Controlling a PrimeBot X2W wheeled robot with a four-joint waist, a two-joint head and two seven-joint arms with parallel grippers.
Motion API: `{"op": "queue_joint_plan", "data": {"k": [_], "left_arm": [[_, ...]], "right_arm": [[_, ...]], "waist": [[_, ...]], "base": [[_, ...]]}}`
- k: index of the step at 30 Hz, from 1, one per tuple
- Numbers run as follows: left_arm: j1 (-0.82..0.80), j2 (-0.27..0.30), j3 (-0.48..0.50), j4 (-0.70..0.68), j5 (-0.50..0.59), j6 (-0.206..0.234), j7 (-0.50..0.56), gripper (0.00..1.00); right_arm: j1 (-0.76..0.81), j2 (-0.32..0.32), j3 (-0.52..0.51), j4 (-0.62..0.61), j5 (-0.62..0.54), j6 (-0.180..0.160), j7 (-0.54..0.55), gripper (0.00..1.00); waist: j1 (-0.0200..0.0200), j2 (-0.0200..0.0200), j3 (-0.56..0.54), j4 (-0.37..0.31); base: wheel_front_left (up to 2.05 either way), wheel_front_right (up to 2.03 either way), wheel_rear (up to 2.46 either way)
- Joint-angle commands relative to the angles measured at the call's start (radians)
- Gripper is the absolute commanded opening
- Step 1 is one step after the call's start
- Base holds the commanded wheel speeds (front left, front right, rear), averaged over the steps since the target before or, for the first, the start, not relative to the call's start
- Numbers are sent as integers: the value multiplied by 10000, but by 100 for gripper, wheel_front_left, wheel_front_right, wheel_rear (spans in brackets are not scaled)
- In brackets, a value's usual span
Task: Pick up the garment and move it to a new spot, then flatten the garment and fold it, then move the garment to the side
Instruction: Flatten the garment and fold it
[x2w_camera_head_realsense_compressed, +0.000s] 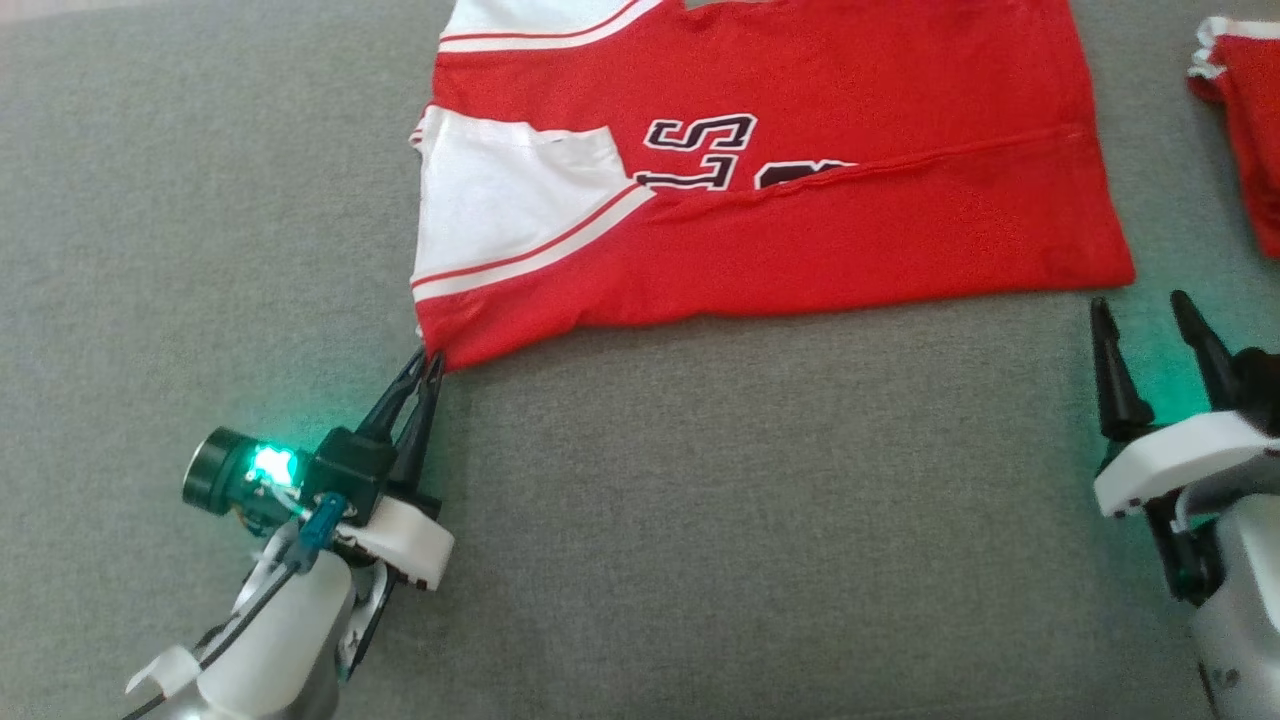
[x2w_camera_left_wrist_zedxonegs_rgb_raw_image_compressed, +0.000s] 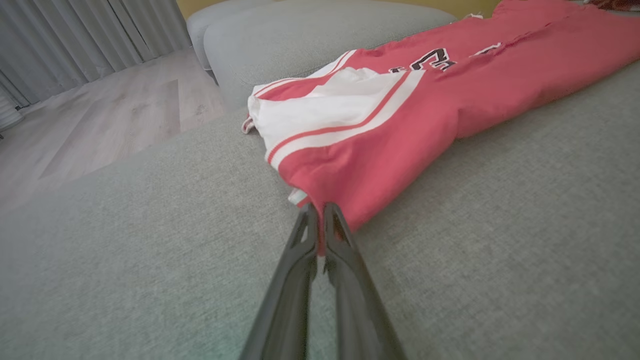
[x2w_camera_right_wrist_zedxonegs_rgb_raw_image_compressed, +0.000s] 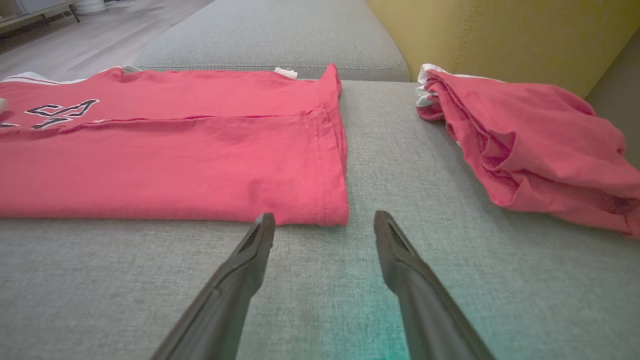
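Observation:
The garment (x2w_camera_head_realsense_compressed: 850, 220) is a red jersey with white sleeve panels and black lettering, lying partly folded on the grey cushion. My left gripper (x2w_camera_head_realsense_compressed: 427, 362) is shut on the garment's near left corner, and in the left wrist view a sliver of red cloth of the garment (x2w_camera_left_wrist_zedxonegs_rgb_raw_image_compressed: 380, 145) sits pinched between the tips of my left gripper (x2w_camera_left_wrist_zedxonegs_rgb_raw_image_compressed: 320, 210). My right gripper (x2w_camera_head_realsense_compressed: 1142, 308) stands open just short of the near right corner. In the right wrist view my right gripper (x2w_camera_right_wrist_zedxonegs_rgb_raw_image_compressed: 324, 220) has nothing between its fingers, and the garment's hem (x2w_camera_right_wrist_zedxonegs_rgb_raw_image_compressed: 320, 200) lies right ahead.
A second red garment (x2w_camera_head_realsense_compressed: 1245, 120) lies bunched at the far right, also seen as a crumpled red heap (x2w_camera_right_wrist_zedxonegs_rgb_raw_image_compressed: 530, 150) against the yellow backrest (x2w_camera_right_wrist_zedxonegs_rgb_raw_image_compressed: 500, 35). The grey cushion (x2w_camera_head_realsense_compressed: 700, 520) stretches wide in front. Wooden floor (x2w_camera_left_wrist_zedxonegs_rgb_raw_image_compressed: 100, 120) lies beyond its left edge.

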Motion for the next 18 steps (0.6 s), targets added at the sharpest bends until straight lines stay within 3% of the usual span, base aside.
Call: {"op": "queue_joint_plan", "data": {"k": [1,13,14,16,17,18], "left_arm": [[-163,386,302,-472,94,119,-129,0],[-252,726,170,-1293,308,292,-33,0],[-266,742,149,-1340,321,291,-22,0],[-294,772,128,-1436,345,315,-20,0],[-298,782,117,-1479,344,321,-10,0],[-297,796,107,-1516,351,337,-6,0]], "right_arm": [[-283,-394,162,-75,191,-7,62,100],[-1412,-728,552,1288,989,-7,642,100],[-1484,-723,661,1479,1071,-7,858,94],[-1582,-726,909,1799,1351,-7,1317,68],[-1621,-749,1001,1923,1530,-7,1507,48],[-1649,-790,1102,1997,1683,-7,1634,21]], "waist": [[-1,0,52,121],[-1,0,180,343],[-1,0,180,376],[-1,0,170,436],[-1,0,160,464],[-1,0,145,489]], "base": [[0,0,0],[0,0,0],[0,0,0],[0,0,0],[0,0,0],[0,0,0]]}}
